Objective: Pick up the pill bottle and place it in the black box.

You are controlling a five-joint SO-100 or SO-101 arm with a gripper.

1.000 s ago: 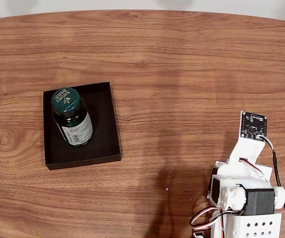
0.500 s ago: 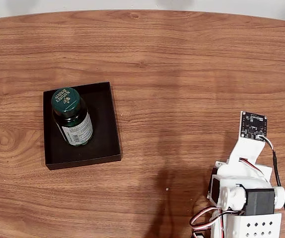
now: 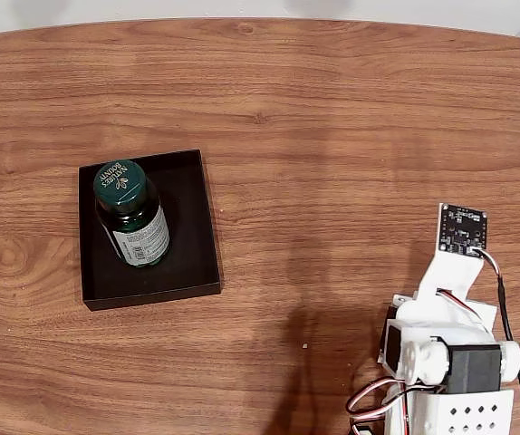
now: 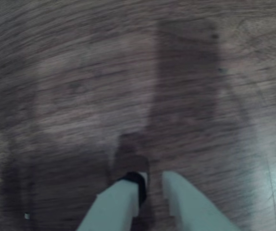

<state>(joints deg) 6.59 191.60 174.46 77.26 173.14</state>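
Note:
The pill bottle, dark green with a lettered cap and a white label, sits inside the black box, in its left half with the cap toward the far left corner. Nothing holds it. My arm is folded at the table's near right edge, far to the right of the box. In the wrist view my gripper points down close over bare wood, its two pale fingers almost together with nothing between them.
A wide brown wooden tabletop stretches between the box and the arm. A small camera board sticks up on the arm's wrist. The table's far edge curves along the top of the fixed view.

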